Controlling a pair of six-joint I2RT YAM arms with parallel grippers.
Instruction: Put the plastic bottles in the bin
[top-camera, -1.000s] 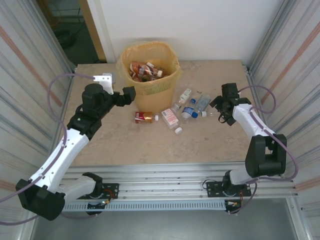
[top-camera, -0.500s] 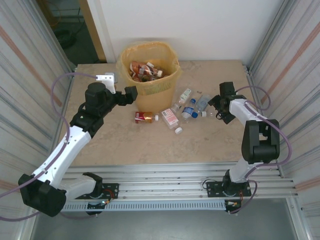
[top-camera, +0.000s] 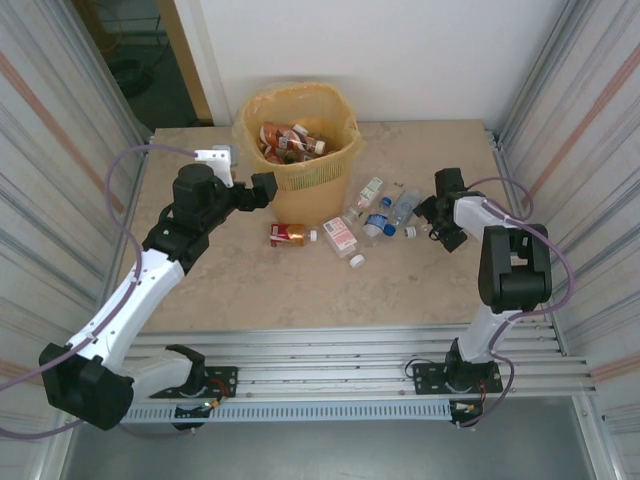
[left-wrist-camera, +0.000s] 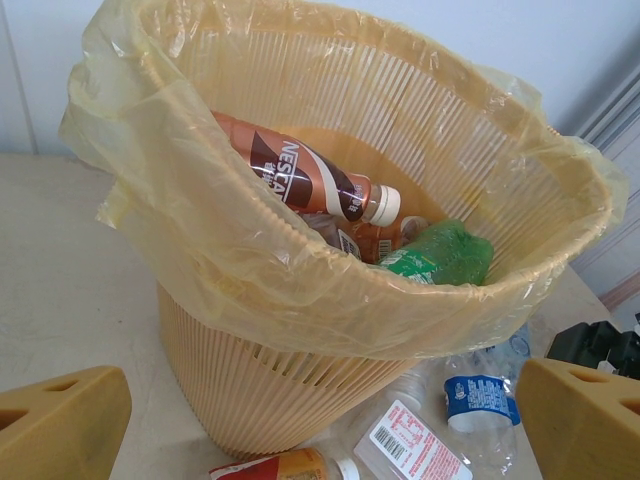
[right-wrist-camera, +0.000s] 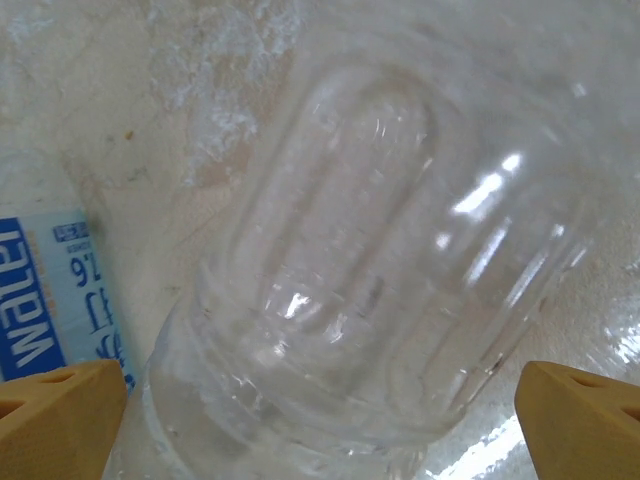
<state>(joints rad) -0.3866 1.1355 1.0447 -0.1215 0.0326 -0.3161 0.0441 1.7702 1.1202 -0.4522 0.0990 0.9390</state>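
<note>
Inside the bin (left-wrist-camera: 250, 400), several plastic bottles (left-wrist-camera: 310, 185)

A robotics lab test cell. Two robot arms (top-camera: 130, 290) are bolted to aluminium rails (top-camera: 330, 385) at a beige table (top-camera: 300, 290). Ribbed metal panels (top-camera: 60, 120) wall both sides.

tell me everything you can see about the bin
The bin is a tapered orange-yellow plastic wastebasket with ribbed, slotted walls. A translucent yellow bag liner is folded loosely over its rim. It stands upright at the far edge of the table, near the back wall. Several bottles are piled inside, among them a brown-labelled bottle with a white cap and a green bottle. A red-labelled bottle and other loose ones lie on the table by its base.
</note>
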